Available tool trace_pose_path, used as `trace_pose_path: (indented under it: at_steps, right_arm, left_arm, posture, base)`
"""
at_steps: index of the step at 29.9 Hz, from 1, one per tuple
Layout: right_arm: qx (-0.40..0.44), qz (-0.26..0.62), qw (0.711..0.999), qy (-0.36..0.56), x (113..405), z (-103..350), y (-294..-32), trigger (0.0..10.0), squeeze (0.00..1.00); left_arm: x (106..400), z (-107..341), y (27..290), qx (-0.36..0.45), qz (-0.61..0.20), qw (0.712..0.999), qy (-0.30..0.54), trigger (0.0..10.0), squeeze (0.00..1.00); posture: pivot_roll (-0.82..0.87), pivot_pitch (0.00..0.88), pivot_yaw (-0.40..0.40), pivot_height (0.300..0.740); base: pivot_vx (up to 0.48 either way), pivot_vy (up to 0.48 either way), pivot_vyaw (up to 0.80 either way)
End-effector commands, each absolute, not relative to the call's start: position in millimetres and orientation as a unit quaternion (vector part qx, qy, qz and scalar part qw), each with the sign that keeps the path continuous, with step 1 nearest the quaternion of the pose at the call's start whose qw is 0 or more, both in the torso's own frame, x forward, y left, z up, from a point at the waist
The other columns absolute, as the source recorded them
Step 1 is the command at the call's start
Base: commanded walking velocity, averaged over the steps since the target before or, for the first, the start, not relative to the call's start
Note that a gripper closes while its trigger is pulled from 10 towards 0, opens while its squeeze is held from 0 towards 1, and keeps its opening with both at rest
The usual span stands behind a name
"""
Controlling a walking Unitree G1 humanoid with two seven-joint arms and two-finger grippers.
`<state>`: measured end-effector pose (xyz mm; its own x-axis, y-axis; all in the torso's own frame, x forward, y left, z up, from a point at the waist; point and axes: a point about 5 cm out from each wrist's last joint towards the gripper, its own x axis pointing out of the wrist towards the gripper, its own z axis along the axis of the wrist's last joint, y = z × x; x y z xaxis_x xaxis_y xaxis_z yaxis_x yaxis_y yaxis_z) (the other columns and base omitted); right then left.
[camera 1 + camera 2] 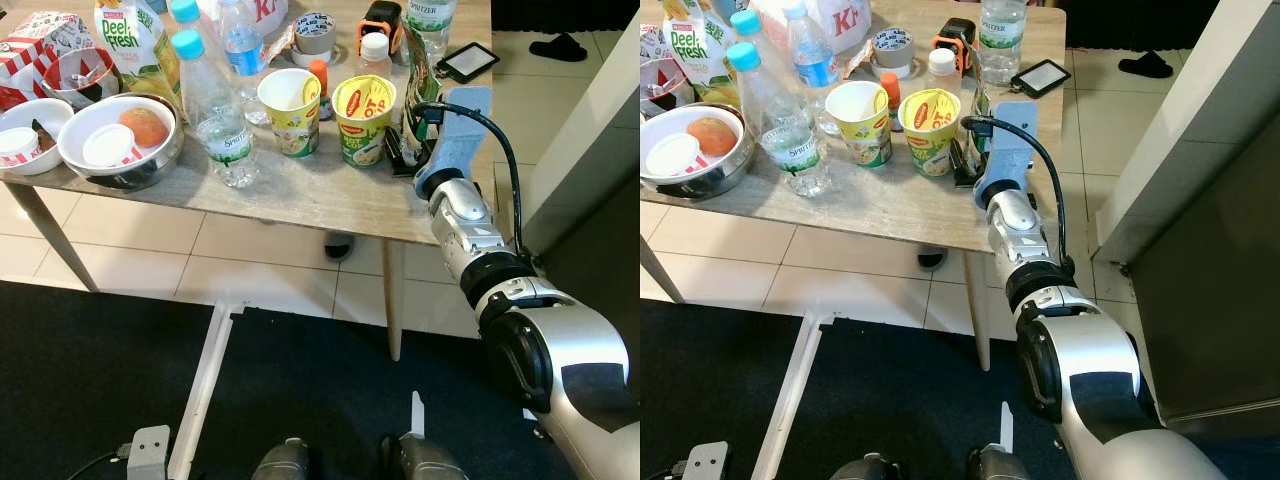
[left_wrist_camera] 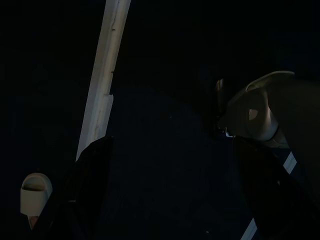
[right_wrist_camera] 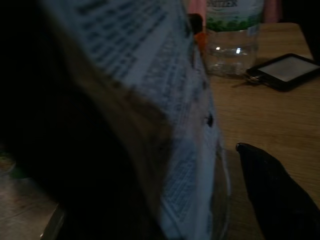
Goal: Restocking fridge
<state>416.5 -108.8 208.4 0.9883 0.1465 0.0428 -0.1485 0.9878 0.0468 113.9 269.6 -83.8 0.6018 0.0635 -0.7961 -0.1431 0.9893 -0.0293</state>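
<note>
Starting at the far left of the tabletop (image 1: 300,200), well left of the Maggi cup, a small white bowl (image 1: 28,135) holds something dark and a white lid, and beside it a steel bowl (image 1: 120,145) carries a white plate with an orange fruit (image 1: 143,127) and a round white lid. Behind that stands a Deeli Fresh juice carton (image 1: 135,45), and next come two clear water bottles with blue caps, the nearer one (image 1: 215,115) upright and almost empty. Then the open yellow noodle cup (image 1: 292,110), which looks empty, and right beside it the sealed Maggi cup (image 1: 363,120), with a roll of tape (image 1: 315,28) and a small white-capped bottle (image 1: 373,52) behind it. Just right of the Maggi cup, the right gripper (image 1: 410,150) is in at the table's edge, reaching round a tall upright soft foil packet with printed sides (image 3: 185,100); the wrist view has one side pressed right up against the lens, one black finger (image 3: 270,190) standing off to its side, so the fingers look spread around it, though I can't tell whether they have closed on it. Its long axis is vertical and it sits straight ahead between the fingers, so the right arm is plainly the one for this pick. Beyond it stand another Spritzer bottle (image 3: 232,35) and a dark card holder (image 3: 285,70). The left gripper (image 2: 165,200) hangs idle over dark floor, fingers apart, holding nothing.
</note>
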Motion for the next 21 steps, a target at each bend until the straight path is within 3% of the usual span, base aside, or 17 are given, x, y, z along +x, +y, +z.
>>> trace_pose_path:
  at_steps: [1,18,21]
  right_arm:
    - [0.018,0.068,0.997,-0.009,416.5,205.4,-109.2,0.0,0.00]
    - [0.040,0.060,0.997,-0.027,418.2,212.9,-120.1,0.0,0.00]
    - [0.073,0.035,0.996,-0.044,418.0,214.8,-143.3,0.0,0.00]
  left_arm:
    - [99.8,-89.9,263.6,-0.056,0.058,0.885,0.459,10.0,0.00]
    - [108.5,-88.7,261.6,-0.058,0.057,0.887,0.454,10.0,0.00]
    - [113.4,-89.4,257.0,-0.061,0.057,0.887,0.455,10.0,0.00]
  posture:
    - [0.22,0.245,0.052,0.740]
    - [0.22,0.218,0.044,0.740]
    - [0.20,0.191,0.038,0.740]
  base:
    - [0.000,0.000,0.00]
    - [0.000,0.000,0.00]
    - [0.000,0.000,0.00]
